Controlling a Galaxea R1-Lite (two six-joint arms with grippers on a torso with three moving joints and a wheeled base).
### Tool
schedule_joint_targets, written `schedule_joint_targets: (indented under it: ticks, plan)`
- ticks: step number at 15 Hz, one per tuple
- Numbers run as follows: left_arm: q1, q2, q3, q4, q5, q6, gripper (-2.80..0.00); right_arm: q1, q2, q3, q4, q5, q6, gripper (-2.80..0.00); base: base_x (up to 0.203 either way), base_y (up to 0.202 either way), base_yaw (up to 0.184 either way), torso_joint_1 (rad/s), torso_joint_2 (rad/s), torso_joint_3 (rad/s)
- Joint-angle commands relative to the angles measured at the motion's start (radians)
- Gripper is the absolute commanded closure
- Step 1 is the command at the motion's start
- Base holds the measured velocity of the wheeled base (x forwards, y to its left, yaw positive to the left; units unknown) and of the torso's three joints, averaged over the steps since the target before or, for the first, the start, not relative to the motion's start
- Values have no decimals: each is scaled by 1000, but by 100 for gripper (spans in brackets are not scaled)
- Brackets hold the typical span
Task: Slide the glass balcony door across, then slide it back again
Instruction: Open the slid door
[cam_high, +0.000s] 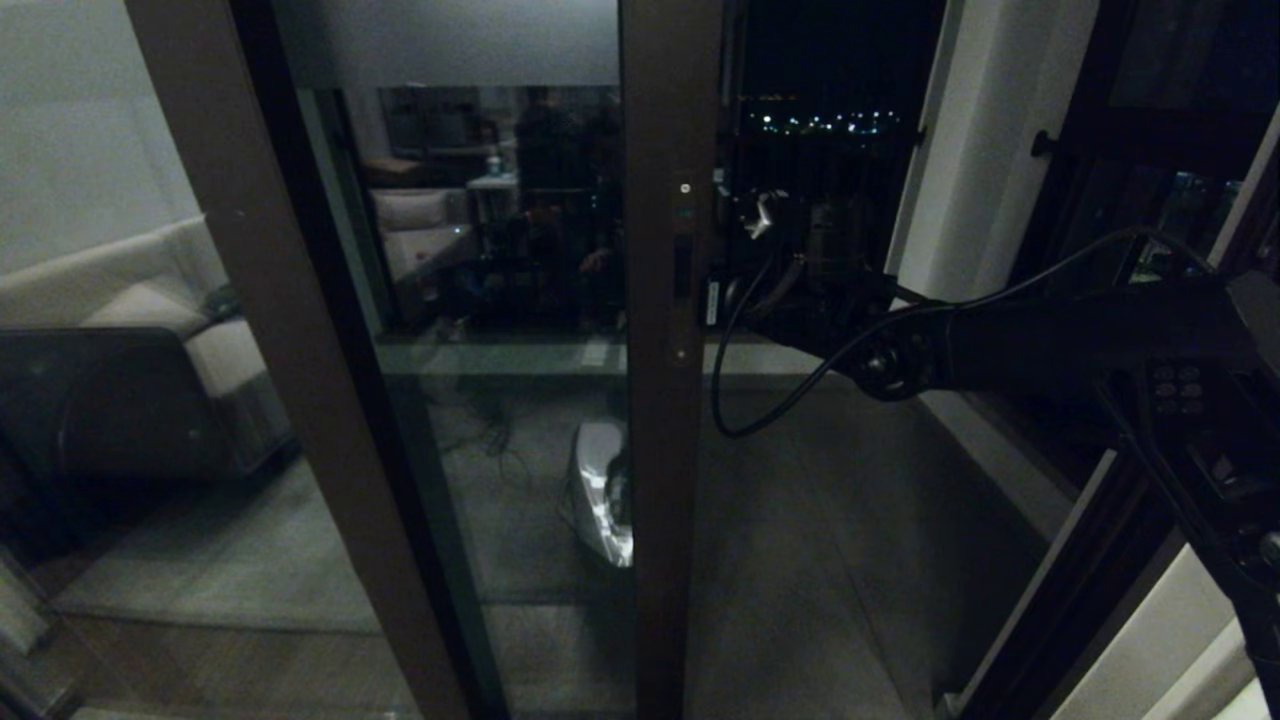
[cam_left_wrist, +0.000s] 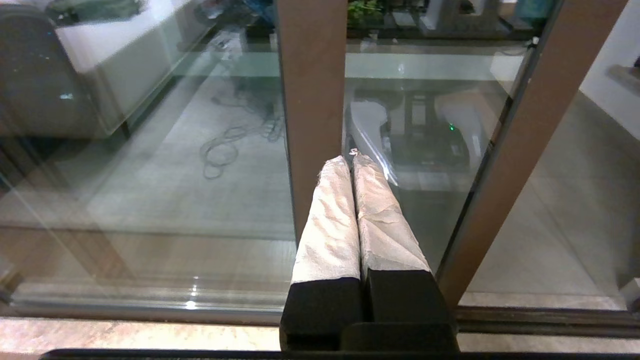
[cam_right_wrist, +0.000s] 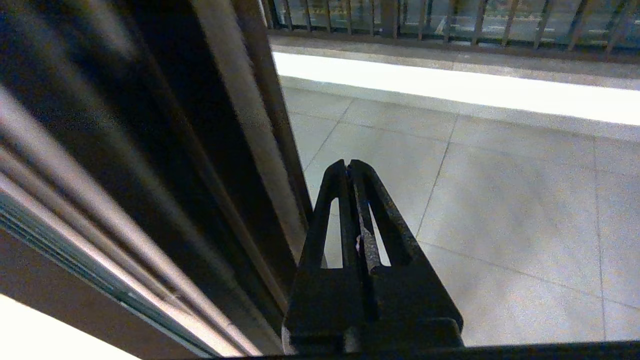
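Note:
The glass balcony door (cam_high: 500, 300) has a dark brown stile (cam_high: 670, 450) with a narrow pull slot (cam_high: 683, 265) and a frosted band across the top. To the right of the stile the doorway stands open onto the balcony floor. My right gripper (cam_high: 762, 215) reaches into that gap just beside the stile's edge. In the right wrist view it (cam_right_wrist: 348, 162) is shut and empty, with the door's edge (cam_right_wrist: 260, 165) close alongside. My left gripper (cam_left_wrist: 351, 159), its fingers wrapped in white, is shut and empty, low against a brown stile (cam_left_wrist: 312, 100) and the glass.
A second brown frame (cam_high: 250, 300) slants across the left. The balcony railing (cam_right_wrist: 450, 20) and a low kerb (cam_right_wrist: 450, 85) lie beyond the tiled floor. A white pillar (cam_high: 960, 200) and a black-framed window (cam_high: 1150, 150) stand at the right. The floor track (cam_left_wrist: 550, 320) runs below the door.

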Motion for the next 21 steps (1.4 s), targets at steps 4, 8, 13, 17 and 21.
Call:
schedule_joint_targets:
  ticks: [4, 8, 13, 17, 21]
  plan:
    - [0, 0, 0, 0, 0, 0, 0, 24, 43, -65, 8, 2, 1, 0, 0, 0, 0, 0, 0, 0]
    - [0, 0, 0, 0, 0, 0, 0, 42, 56, -79, 18, 2, 2, 0, 0, 0, 0, 0, 0, 0]
    - [0, 0, 0, 0, 0, 0, 0, 45, 38, -44, 12, -46, 4, 0, 0, 0, 0, 0, 0, 0]
    - [0, 0, 0, 0, 0, 0, 0, 1, -139, 217, -3, -14, 0, 0, 0, 0, 0, 0, 0, 0]
    - [0, 0, 0, 0, 0, 0, 0, -57, -481, 576, -74, -4, -2, 0, 0, 0, 0, 0, 0, 0]
